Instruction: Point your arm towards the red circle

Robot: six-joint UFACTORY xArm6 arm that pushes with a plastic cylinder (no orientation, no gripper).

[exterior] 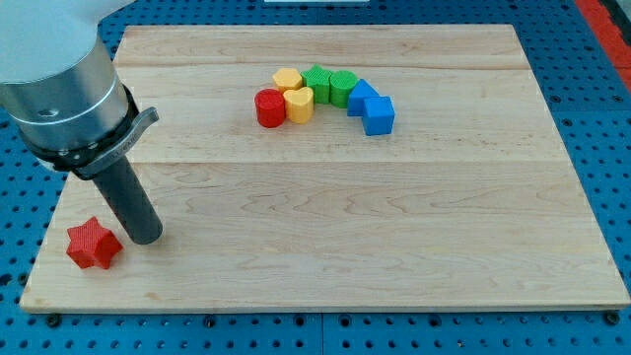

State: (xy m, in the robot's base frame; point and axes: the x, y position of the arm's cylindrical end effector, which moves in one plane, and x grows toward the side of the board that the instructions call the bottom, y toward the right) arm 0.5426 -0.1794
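Observation:
The red circle (269, 107) sits in the upper middle of the wooden board (325, 197), at the left end of a curved row of blocks. Touching it on the right is a yellow heart (299, 104), with a yellow hexagon (287, 79) just above. Then come a green block (316, 82), a second green block (342, 88), a blue block (361, 97) and a blue cube (379, 115). My tip (144, 237) rests at the view's lower left, far from the red circle, right beside a red star (93, 245).
The board lies on a blue perforated table (601, 118). The arm's grey body (64, 84) fills the view's upper left corner above the board's left edge.

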